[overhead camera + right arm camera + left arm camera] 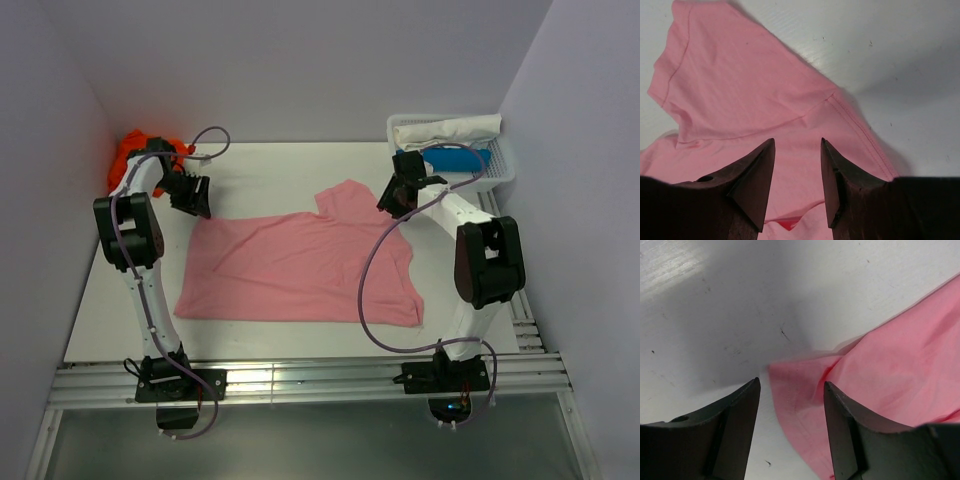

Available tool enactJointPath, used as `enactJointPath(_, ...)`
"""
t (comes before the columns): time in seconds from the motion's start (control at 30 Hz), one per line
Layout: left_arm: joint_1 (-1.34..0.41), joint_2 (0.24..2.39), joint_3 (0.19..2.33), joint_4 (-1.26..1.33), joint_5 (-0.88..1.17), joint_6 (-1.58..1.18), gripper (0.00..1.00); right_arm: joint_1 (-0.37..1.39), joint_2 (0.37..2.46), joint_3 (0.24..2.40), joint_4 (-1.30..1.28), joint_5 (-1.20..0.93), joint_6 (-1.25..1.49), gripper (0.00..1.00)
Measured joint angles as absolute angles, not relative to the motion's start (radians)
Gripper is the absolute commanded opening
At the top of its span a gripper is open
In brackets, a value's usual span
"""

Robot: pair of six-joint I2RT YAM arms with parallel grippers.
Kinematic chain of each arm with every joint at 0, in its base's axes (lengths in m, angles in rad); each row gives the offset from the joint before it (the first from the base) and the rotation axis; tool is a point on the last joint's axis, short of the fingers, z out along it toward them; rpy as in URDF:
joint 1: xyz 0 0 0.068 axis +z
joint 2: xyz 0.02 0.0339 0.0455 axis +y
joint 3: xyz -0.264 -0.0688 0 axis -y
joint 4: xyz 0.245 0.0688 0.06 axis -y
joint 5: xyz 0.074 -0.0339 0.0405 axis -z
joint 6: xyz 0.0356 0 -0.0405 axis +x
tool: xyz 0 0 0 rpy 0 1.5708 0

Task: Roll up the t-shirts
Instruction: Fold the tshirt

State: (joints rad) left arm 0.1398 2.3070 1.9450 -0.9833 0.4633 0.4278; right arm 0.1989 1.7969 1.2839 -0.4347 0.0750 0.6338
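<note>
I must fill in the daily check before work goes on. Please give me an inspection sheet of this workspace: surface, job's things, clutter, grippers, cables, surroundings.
Surface: white table, a few small marks, no spill seen.
Job's things: pink shirt spread flat mid-table, not rolled; orange shirt bunched in the far left corner.
Clutter: basket in the far right corner, holding a white cloth and a blue thing.
Grippers: left gripper open over the pink shirt's far left corner; right gripper open over its far sleeve; neither holds anything.
Cables: right cable loops over the pink shirt; left cable arcs above the table.
Surroundings: plain walls on three sides; rails at the near edge.
</note>
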Motion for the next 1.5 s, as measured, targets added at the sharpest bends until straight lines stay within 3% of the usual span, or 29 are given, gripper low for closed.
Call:
enactJointPath(0.13, 0.133, 2.308, 1.933, -0.978, 0.456, 0.428, 0.54, 0.199, 1.803, 1.282, -0.417, 0.07, 0.634, 0.48)
enactJointPath(0.43, 0.114, 2.308, 1.903, -0.963, 0.439, 0.424, 0.1, 0.199, 1.804, 1.255, -0.4, 0.07, 0.634, 0.48)
enactJointPath(0.8, 0.113, 2.233, 1.797, -0.869, 0.355, 0.379, 0.09, 0.199, 1.808, 1.215, -0.38, 0.075, 0.636, 0.47)
enactJointPath(1.03, 0.114, 2.19, 1.778, -0.838, 0.327, 0.36, 0.15, 0.199, 1.84, 1.201, -0.366, 0.094, 0.638, 0.46)
enactJointPath(1.2, 0.114, 2.19, 1.779, -0.835, 0.312, 0.352, 0.16, 0.199, 1.86, 1.201, -0.367, 0.112, 0.637, 0.36)
enactJointPath(1.23, 0.114, 2.19, 1.781, -0.836, 0.308, 0.352, 0.18, 0.199, 1.86, 1.201, -0.367, 0.113, 0.636, 0.29)
enactJointPath(1.33, 0.115, 2.19, 1.784, -0.836, 0.295, 0.35, 0.18, 0.199, 1.862, 1.201, -0.369, 0.118, 0.636, 0.22)
enactJointPath(1.37, 0.116, 2.19, 1.787, -0.836, 0.289, 0.349, 0.18, 0.199, 1.864, 1.201, -0.371, 0.121, 0.636, 0.13)
enactJointPath(1.5, 0.123, 2.19, 1.8, -0.836, 0.278, 0.349, 0.19, 0.199, 1.869, 1.201, -0.383, 0.129, 0.637, 0.06)
